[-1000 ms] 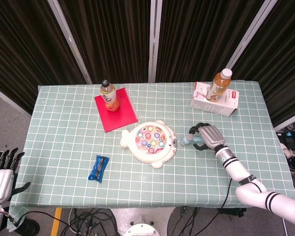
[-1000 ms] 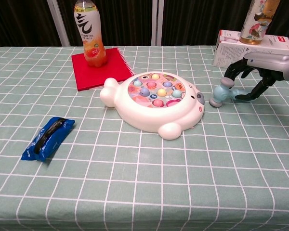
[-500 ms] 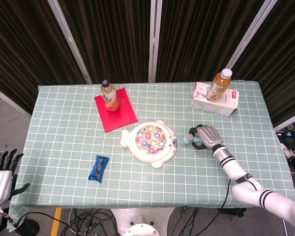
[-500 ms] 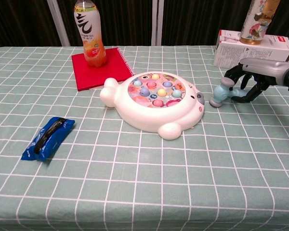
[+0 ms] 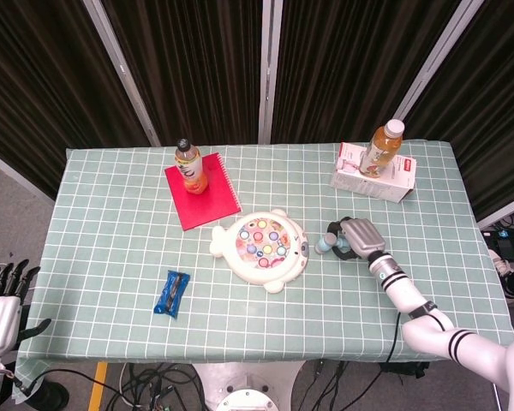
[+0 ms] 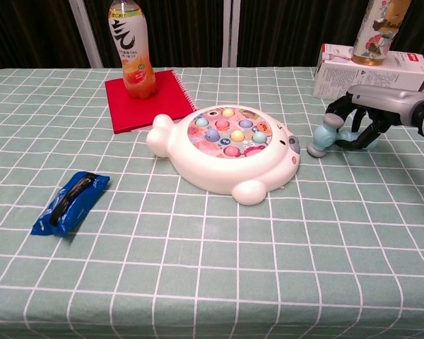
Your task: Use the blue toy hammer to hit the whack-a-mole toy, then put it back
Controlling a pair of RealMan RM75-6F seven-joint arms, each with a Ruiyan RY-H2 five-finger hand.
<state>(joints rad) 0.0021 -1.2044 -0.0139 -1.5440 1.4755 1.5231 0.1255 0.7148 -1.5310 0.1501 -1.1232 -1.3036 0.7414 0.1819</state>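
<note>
So the right hand (image 6: pixel 359 120) is curling its fingers (image 6: pixel 337 107) down around the handle of the blue toy hammer (image 6: pixel 327 136), which is lying on the table (image 6: pixel 198 254) just right of the whack-a-mole toy (image 6: pixel 226 148); the fingers are closing round the handle from above, looks like a grip, and the hammer's head is resting on the cloth, pointing toward the toy without touching it; from the head view the same hand (image 5: pixel 353 238) is covering most of the handle so only the hammer's head (image 5: pixel 323 245) is peeking out on its left.

Compared with a second ago the fingers are way more closed; back then they were arched open over the handle with a clear gap, and now they're wrapping it; the hammer itself is sitting in pretty much the same spot, not lifted.

The left hand (image 5: pixel 2 300) is hanging off the near left corner of the table, fingers apart and straight, holding nothing; it's sitting in pretty much the same spot in the head view as before.

Other stuff: a red notebook (image 6: pixel 147 99) with an orange drink bottle (image 6: pixel 131 49) on it at the far left, a white box (image 6: pixel 371 69) with another bottle (image 6: pixel 378 28) on top at the far right, and a blue snack packet (image 6: pixel 71 201) near left.
</note>
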